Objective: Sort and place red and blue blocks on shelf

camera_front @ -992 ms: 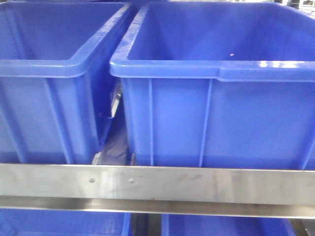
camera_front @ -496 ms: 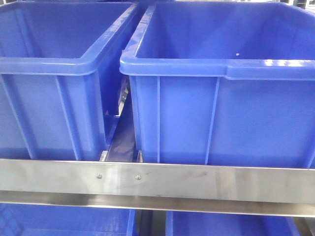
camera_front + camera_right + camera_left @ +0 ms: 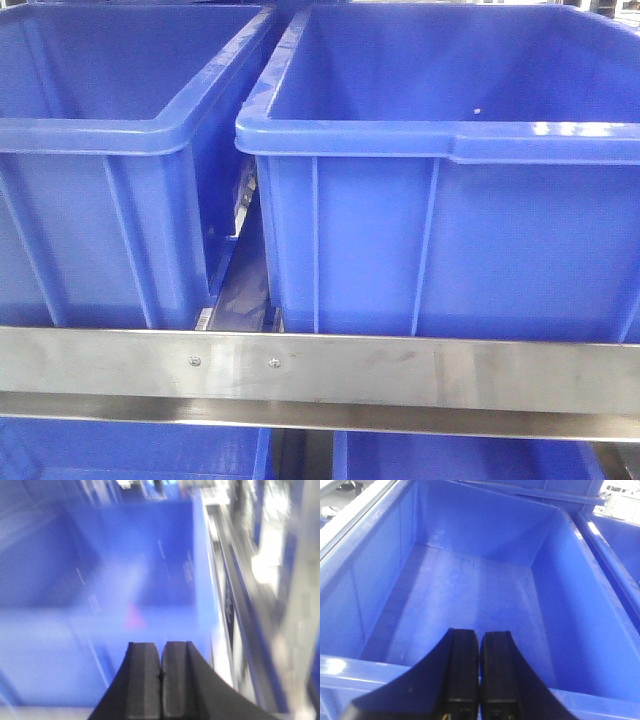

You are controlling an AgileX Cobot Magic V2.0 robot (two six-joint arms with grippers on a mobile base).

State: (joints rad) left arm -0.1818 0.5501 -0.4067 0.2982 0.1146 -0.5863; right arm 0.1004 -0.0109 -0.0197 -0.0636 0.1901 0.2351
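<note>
Blocks: only a blurred reddish patch [image 3: 132, 616] shows low inside the big blue plastic bin [image 3: 100, 580] in the right wrist view, possibly the red cube, can't confirm. Blue cube not visible anywhere. Steel shelf front rail [image 3: 420, 372] with two screws runs across the front view, two blue bins [image 3: 440, 200] sitting side by side just behind it. Left bin [image 3: 470, 595] looks empty in the left wrist view. Left gripper [image 3: 479, 680] fingers pressed together, holding nothing; right gripper [image 3: 161, 680] same. Judgement: search/approach step, no pick yet. Next: steady the right wrist, confirm the red patch, open fingers before descending.
</note>
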